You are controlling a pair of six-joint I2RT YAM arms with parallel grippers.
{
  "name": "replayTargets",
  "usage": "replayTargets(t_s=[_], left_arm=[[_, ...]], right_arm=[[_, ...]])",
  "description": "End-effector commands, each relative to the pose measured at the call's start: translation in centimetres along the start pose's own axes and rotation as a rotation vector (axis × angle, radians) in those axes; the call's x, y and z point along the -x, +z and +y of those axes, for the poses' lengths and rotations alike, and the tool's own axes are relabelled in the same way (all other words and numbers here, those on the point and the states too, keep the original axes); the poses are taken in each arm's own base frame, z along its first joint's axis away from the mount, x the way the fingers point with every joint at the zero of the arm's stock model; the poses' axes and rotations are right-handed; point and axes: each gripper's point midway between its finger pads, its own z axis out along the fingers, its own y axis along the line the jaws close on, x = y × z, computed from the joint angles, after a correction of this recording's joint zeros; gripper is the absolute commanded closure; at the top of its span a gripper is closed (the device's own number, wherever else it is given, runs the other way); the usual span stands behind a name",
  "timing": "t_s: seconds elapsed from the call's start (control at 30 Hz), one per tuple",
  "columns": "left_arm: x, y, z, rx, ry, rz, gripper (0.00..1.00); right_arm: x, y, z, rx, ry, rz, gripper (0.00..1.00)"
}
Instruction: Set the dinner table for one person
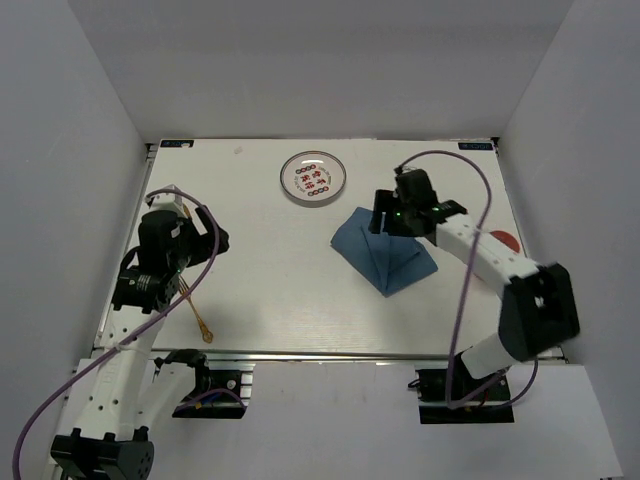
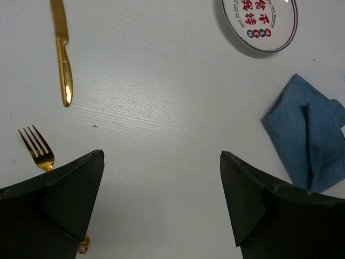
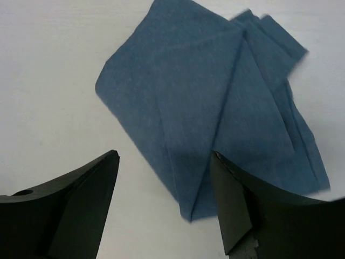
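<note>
My left hand (image 2: 161, 154) and right hand (image 3: 165, 155) stand open, empty. The tabletop (image 1: 270, 300) fills frame centre: rigid, fixed. The blue cloth (image 3: 178, 91) on it is limp; I would pinch a corner.

Bright even overhead light, soft shadows, sharp focus, slight wrist-view blur

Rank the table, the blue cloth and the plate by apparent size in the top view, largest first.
1. The dinner table, by far the largest.
2. The blue cloth.
3. The plate, clearly smaller than the cloth.
</note>
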Motion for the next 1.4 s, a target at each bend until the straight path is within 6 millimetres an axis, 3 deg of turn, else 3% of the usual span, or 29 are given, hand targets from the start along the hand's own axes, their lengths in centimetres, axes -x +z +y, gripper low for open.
replayTargets(t_s=[0.0,0.03,0.07,0.13,0.2,0.23,0.3,0.63,0.83,0.9,0.97,1.03,1.13,1.17,1.27,1.3,1.37], left_arm=[[-0.1,0.6,-0.8,-0.05,0.017,0.018,0.02],[-0.2,0.6,-0.8,-0.05,0.018,0.021,0.02],[-0.3,0.6,-0.8,-0.052,0.022,0.024,0.02],[-0.5,0.6,-1.0,-0.059,0.027,0.027,0.02],[-0.4,0.5,-1.1,-0.063,0.028,0.018,0.02],[-0.4,0.5,-1.1,-0.064,0.028,0.017,0.02],[-0.4,0.6,-1.1,-0.063,0.028,0.022,0.02],[-0.8,0.9,-1.5,-0.091,0.036,0.047,0.02],[-0.9,1.0,-1.6,-0.093,0.038,0.053,0.02],[-0.9,1.0,-1.6,-0.091,0.039,0.054,0.02],[-1.0,1.0,-1.6,-0.092,0.038,0.054,0.02],[-1.0,1.0,-1.6,-0.092,0.039,0.054,0.02],[-0.9,1.0,-1.5,-0.087,0.038,0.052,0.02],[-0.8,1.0,-1.4,-0.081,0.036,0.05,0.02],[-0.5,0.8,-0.7,-0.041,0.028,0.032,0.02],[-0.4,0.7,-0.5,-0.027,0.022,0.028,0.02],[0.1,0.3,0.1,0.012,0.003,-0.004,0.02]], right_arm=[[2.3,4.6,1.9,-0.052,-0.11,-0.005,0.28],[4.4,5.1,1.9,-0.102,-0.134,-0.048,0.28],[2.8,6.7,1.7,-0.154,-0.16,0.017,0.28],[4.6,7.6,2.0,-0.214,-0.184,-0.016,0.28],[3.1,9.5,1.7,-0.269,-0.213,0.046,0.3],[4.0,9.6,1.7,-0.305,-0.212,0.02,0.31],[3.3,10.7,1.3,-0.358,-0.239,0.033,0.34],[2.1,11.8,-0.6,-0.494,-0.265,0.017,0.48],[2.6,11.6,-0.2,-0.483,-0.259,-0.002,0.69],[2.8,11.4,0.3,-0.468,-0.259,-0.008,0.99],[3.1,11.1,1.0,-0.45,-0.261,-0.015,1.0],[3.5,10.6,2.6,-0.386,-0.277,-0.023,1.0],[3.7,10.1,7.7,-0.159,-0.33,-0.028,1.0],[2.3,9.8,11.0,-0.001,-0.354,0.017,1.0],[1.9,8.3,16.5,0.251,-0.376,0.022,1.0],[0.1,7.1,19.8,0.402,-0.399,0.071,1.0],[-1.0,5.6,23.5,0.548,-0.417,0.097,1.0]])
